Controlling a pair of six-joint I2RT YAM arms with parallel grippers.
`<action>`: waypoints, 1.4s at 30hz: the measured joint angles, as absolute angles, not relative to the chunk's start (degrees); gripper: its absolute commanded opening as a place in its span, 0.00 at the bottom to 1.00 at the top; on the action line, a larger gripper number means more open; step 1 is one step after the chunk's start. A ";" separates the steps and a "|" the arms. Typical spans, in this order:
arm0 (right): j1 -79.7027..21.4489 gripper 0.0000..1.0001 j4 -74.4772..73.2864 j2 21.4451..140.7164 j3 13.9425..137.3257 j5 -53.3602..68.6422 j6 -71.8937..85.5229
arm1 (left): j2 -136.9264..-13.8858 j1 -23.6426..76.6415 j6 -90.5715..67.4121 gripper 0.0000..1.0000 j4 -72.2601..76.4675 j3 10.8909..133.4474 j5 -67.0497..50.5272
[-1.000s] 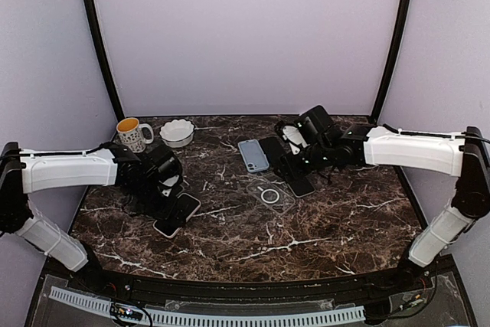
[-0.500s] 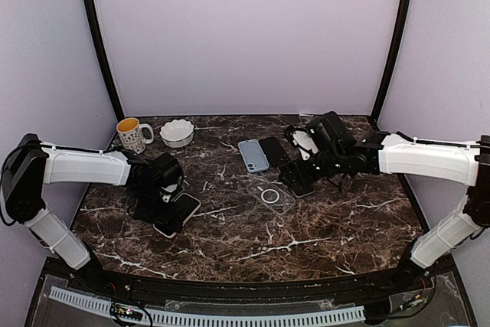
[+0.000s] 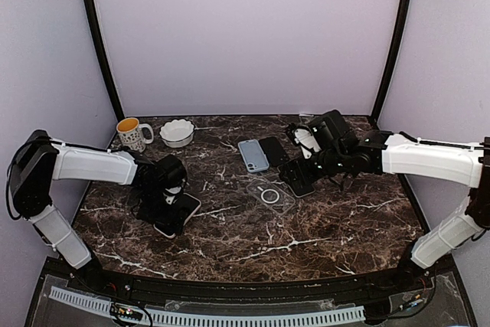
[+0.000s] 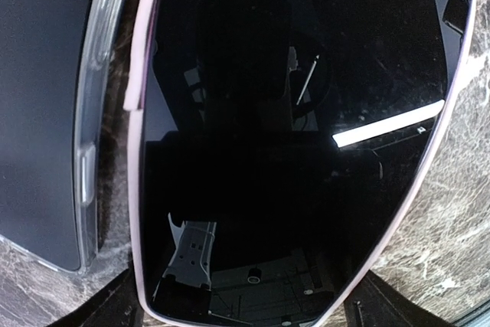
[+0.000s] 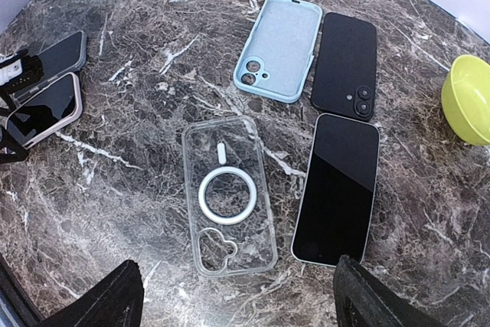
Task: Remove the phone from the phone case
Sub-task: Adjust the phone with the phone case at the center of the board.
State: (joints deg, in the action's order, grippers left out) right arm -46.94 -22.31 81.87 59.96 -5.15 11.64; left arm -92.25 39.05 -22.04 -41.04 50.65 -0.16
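The left end effector (image 4: 241,308) is held low and square over the cased phone (image 4: 291,112). Its fingers are apart and seen at the two lower corners of the wrist view, one on each side of the pale pink case (image 4: 136,74); whether the case edges are actually touched cannot be made out. That straddle is judged to be a set-up for pinching or pinning the case so the handset can be worked free. Just beside it, at the left of that frame, a second phone (image 4: 38,112) in a clear shell is lying, and little room is left between the two. At centre right of the overhead view, the right end effector (image 5: 241,300) is seen hovering, fingers wide apart and nothing held, above an empty clear case (image 5: 228,195) and a bare phone (image 5: 337,189), with a blue case (image 5: 279,47) and a black phone (image 5: 346,63) beyond. Open tabletop (image 3: 306,243) is offered toward the bottom of the frame for any pull-away.
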 measured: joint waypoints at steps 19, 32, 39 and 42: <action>-46.94 0.87 -21.87 81.52 58.57 -2.66 14.57 | -92.71 39.72 -15.14 0.48 -39.99 51.66 0.36; -46.94 0.87 -21.06 76.82 55.99 9.28 21.76 | -88.62 43.16 -3.53 0.47 -28.71 55.53 -0.58; -46.94 0.87 -21.08 76.73 55.37 9.98 22.81 | -92.38 43.29 0.45 0.65 -29.50 58.54 -2.31; -46.94 0.87 -21.21 76.71 54.89 10.07 22.83 | -94.24 43.42 0.89 0.71 -29.89 58.54 -4.05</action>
